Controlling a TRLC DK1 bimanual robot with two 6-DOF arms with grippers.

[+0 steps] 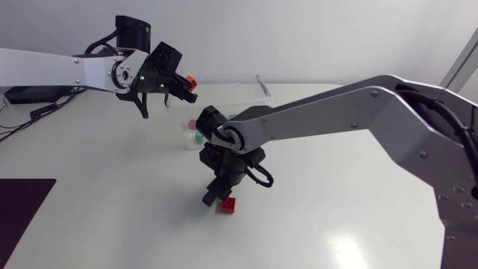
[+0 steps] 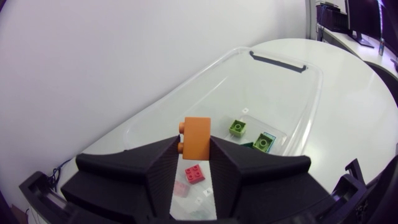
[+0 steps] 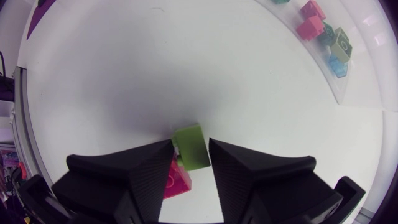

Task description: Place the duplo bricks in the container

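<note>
Between the left jaws stands an orange brick (image 2: pixel 198 137).

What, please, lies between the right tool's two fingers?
A green brick, touched from both sides, as the right wrist view shows; a red brick lies beside it.

Left arm (image 1: pixel 82 71) and right arm (image 1: pixel 358 112) show silver-grey links, black joints; left gripper (image 2: pixel 194 150) and right gripper (image 3: pixel 191 150) are matte black, wedge-fingered.
</note>
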